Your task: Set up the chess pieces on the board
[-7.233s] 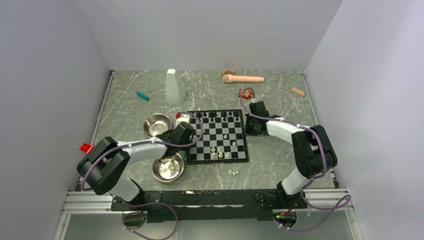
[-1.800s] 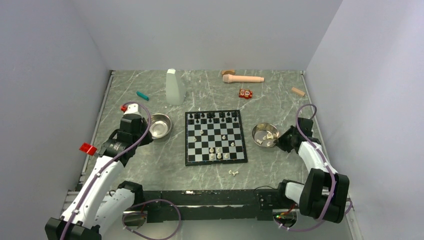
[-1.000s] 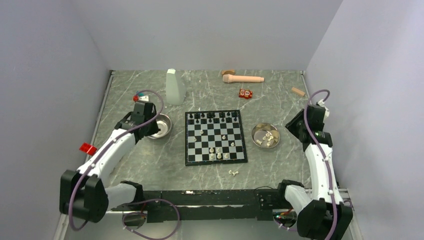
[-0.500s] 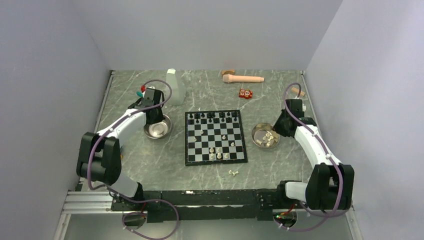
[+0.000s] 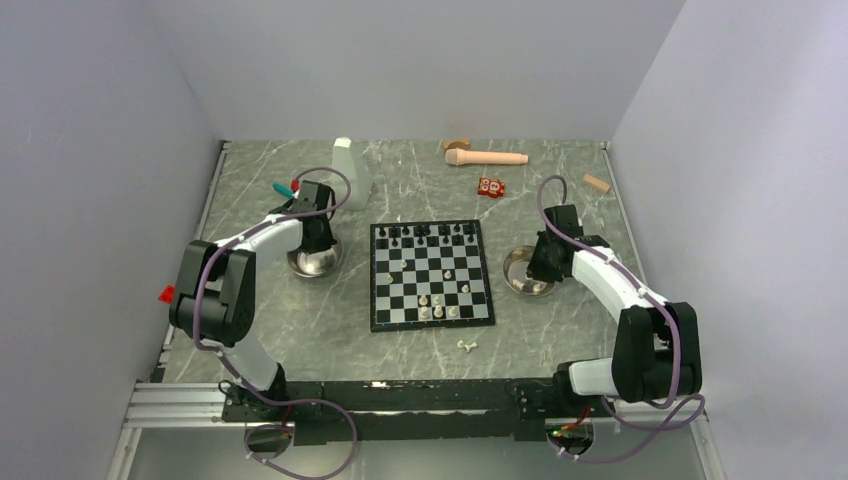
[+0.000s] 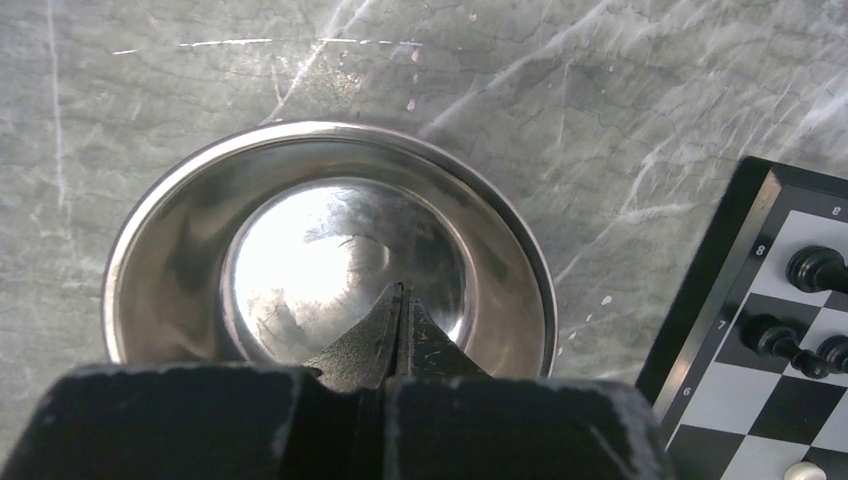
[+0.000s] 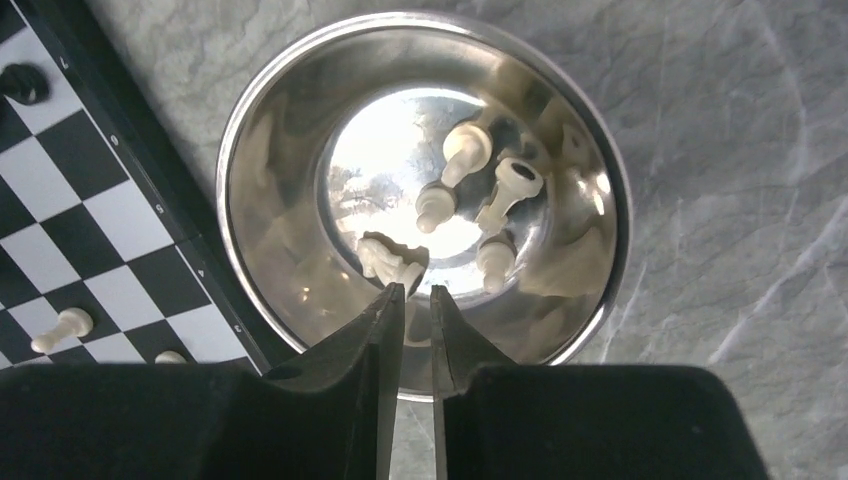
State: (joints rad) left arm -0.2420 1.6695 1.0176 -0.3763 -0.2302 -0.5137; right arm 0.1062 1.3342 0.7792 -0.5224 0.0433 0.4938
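From above, the board (image 5: 430,323) lies flat mid-counter (image 5: 420,180), its edges square with the counter's edges. A row of black pieces (image 5: 425,232) lines the board's far edge. A few white pieces (image 5: 437,312) dot its middle and near squares, too small to tell their kinds. A loose white piece (image 5: 465,346) lies on the counter just off the board's near edge, its long axis roughly along that edge. The left bowl (image 5: 300,265) sits left of the board and the right bowl (image 5: 515,280) right of it. The left hand (image 5: 318,240) hangs over one and the right hand (image 5: 540,268) over the other, and their fingers cannot be read here.

In the left wrist view, the left hand (image 6: 402,300) has its fingers pressed together over the shiny bottom of the left bowl (image 6: 330,130). A corner of the board (image 6: 720,270) is cut off at the right, with black pieces (image 6: 815,268) on it.

In the right wrist view, the right hand (image 7: 412,292) is slightly spread, with a narrow strip of the right bowl (image 7: 420,20) showing between its fingers. Some white pieces (image 7: 468,150) stand there and others lie tumbled on their sides, their long axes pointing different ways. The nearest, just beyond the fingertips, is hard to make out. On the board (image 7: 60,200), one white piece sits near the edge. I cannot tell whether it stands or lies.
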